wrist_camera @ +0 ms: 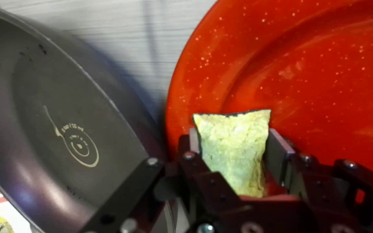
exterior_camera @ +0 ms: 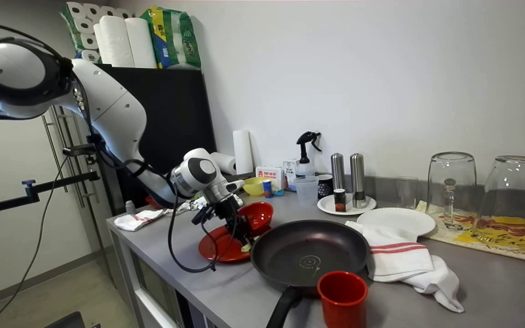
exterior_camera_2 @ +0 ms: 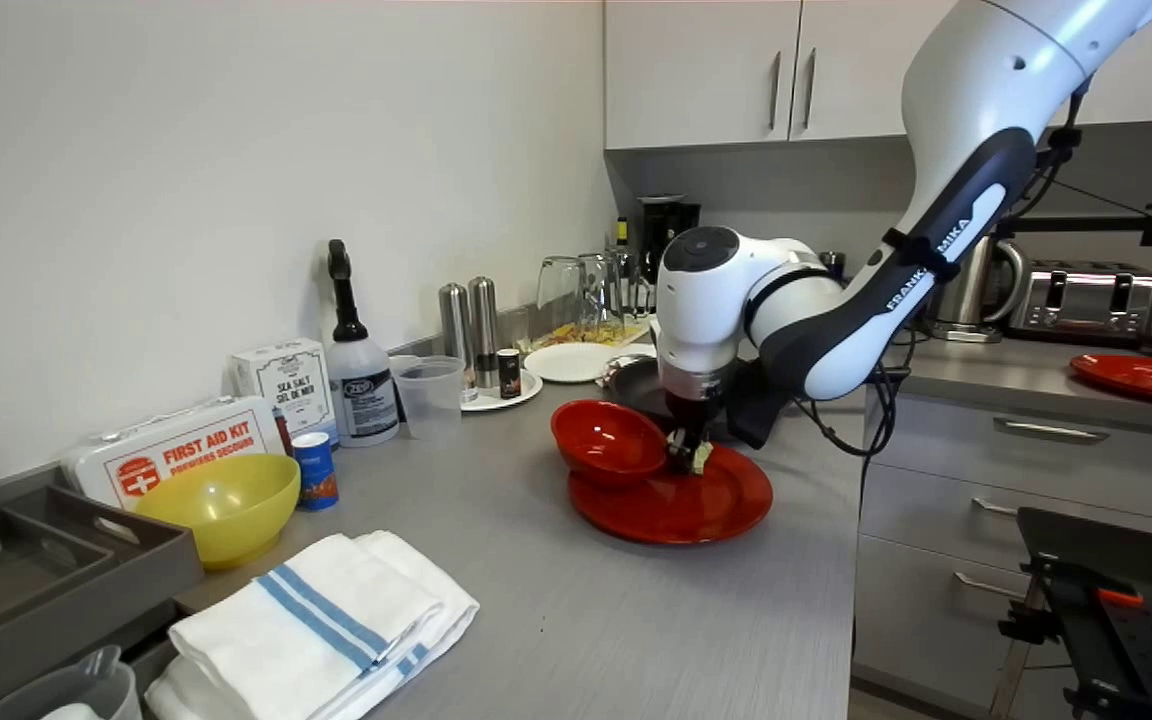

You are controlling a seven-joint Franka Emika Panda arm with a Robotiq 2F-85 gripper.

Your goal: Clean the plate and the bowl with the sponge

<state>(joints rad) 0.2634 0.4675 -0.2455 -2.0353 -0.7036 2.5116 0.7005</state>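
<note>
My gripper (wrist_camera: 234, 142) is shut on the sponge (wrist_camera: 235, 158), a yellow-green block with a dark edge, pinched between both fingers (wrist_camera: 278, 152). The sponge is over the rim area of the round red plate (wrist_camera: 303, 74), on the side nearer the frying pan; whether it presses on the plate I cannot tell. In both exterior views the plate (exterior_camera_2: 696, 515) lies flat on the counter. A red bowl (exterior_camera_2: 606, 440) leans tilted over the plate's wall-side edge, close beside the gripper (exterior_camera_2: 686, 455). In an exterior view the gripper (exterior_camera: 246, 234) partly covers plate (exterior_camera: 214, 248) and bowl (exterior_camera: 259, 215).
A black frying pan (exterior_camera: 310, 255) stands right beside the plate, with a red cup (exterior_camera: 343, 296) near its handle. White cloth (exterior_camera: 399, 255) lies behind the pan. A yellow bowl (exterior_camera_2: 231, 505), folded towels (exterior_camera_2: 316, 620) and spray bottle (exterior_camera_2: 364, 385) line the wall side.
</note>
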